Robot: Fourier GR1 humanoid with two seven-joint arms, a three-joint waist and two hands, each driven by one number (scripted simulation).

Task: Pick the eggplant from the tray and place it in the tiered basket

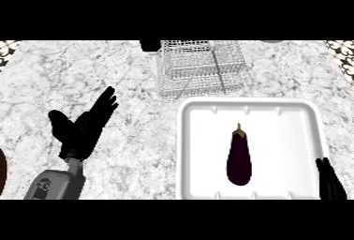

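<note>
Head view gives us one eggplant (239, 159), lying lengthwise in the middle of one white tray (200, 140) with its stem toward one wire tiered basket (200, 68) just beyond the tray on the marble table (131, 75). We count two hands: the left hand (81, 129) rests left of the tray, fingers spread wide and holding nothing. The right hand (330, 180) shows only straight fingers at the tray's right edge, and we read no writing anywhere.

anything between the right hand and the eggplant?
Nothing but bare white tray floor and its right rim. In the head view the right hand shows at the tray's right edge, and the eggplant lies mid-tray, untouched.
</note>
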